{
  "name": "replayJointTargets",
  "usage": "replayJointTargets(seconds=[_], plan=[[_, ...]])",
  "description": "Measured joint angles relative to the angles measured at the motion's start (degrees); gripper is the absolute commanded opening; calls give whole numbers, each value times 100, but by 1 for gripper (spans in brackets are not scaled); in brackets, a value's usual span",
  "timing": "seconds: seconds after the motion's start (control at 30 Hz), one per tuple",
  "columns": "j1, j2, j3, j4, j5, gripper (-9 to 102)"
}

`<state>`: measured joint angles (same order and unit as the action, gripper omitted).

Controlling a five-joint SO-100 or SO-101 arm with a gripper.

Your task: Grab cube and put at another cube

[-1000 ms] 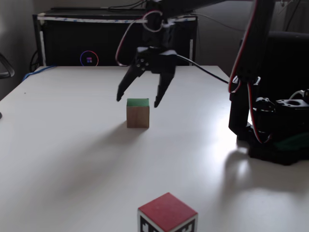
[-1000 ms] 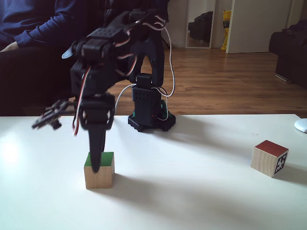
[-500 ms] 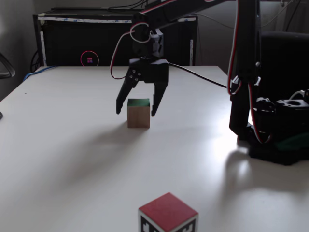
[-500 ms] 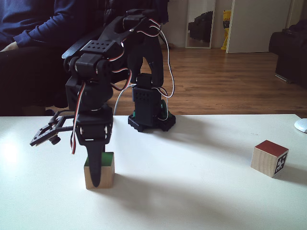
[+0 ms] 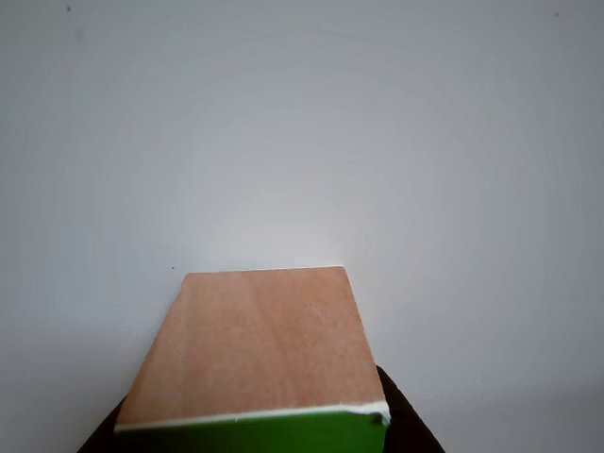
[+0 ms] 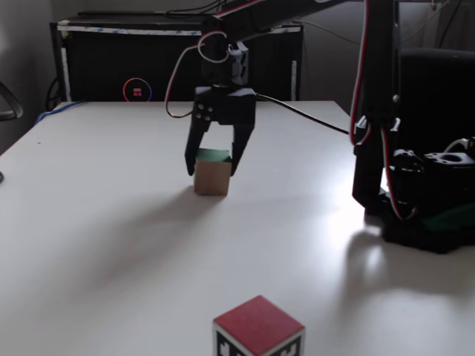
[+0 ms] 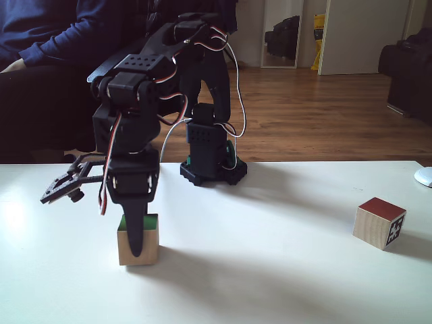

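Green-sided cube [image 6: 212, 175] sits on the white table [image 6: 104, 222], well apart from another cube [image 6: 258, 331], which in a fixed view lies at the bottom edge with its lower part cut off. Two cubes are visible, one of each kind. No container appears anywhere on the table.

The gripper [image 6: 211, 167] reaches down over the green-topped cube with one black finger at each side of it. The fingers [image 6: 239, 148] look close against the cube's sides, but whether they actually press on it cannot be told from these angles.

In a fixed view from the side, the cube [image 7: 138, 239] is partly hidden behind a dark finger [image 7: 137, 233] that crosses its front face, and its green top shows only as a thin strip. Another cube [image 7: 380, 223] stands far to the right there, red on top with a black-and-white patterned marker on one face.

In the other view the cube [image 5: 250, 344] appears large at the bottom, its bare wood face up and a green band cut off by the lower edge. Dark shapes at either lower corner are too cropped to identify.

A person's dark blue sleeve [image 7: 47, 34] shows behind the arm.
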<state>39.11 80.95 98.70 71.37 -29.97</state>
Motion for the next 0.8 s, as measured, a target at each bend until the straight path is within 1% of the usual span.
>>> replayJointTargets(seconds=[0.2,0.33,0.47,0.63,0.8], plan=[[-9,70,0,0,105,12],[-141,571,290,-9,202,12],[-360,1494,888,-9,334,12],[-870,3094,1740,88,624,12],[-1600,4324,1881,694,1222,13]])
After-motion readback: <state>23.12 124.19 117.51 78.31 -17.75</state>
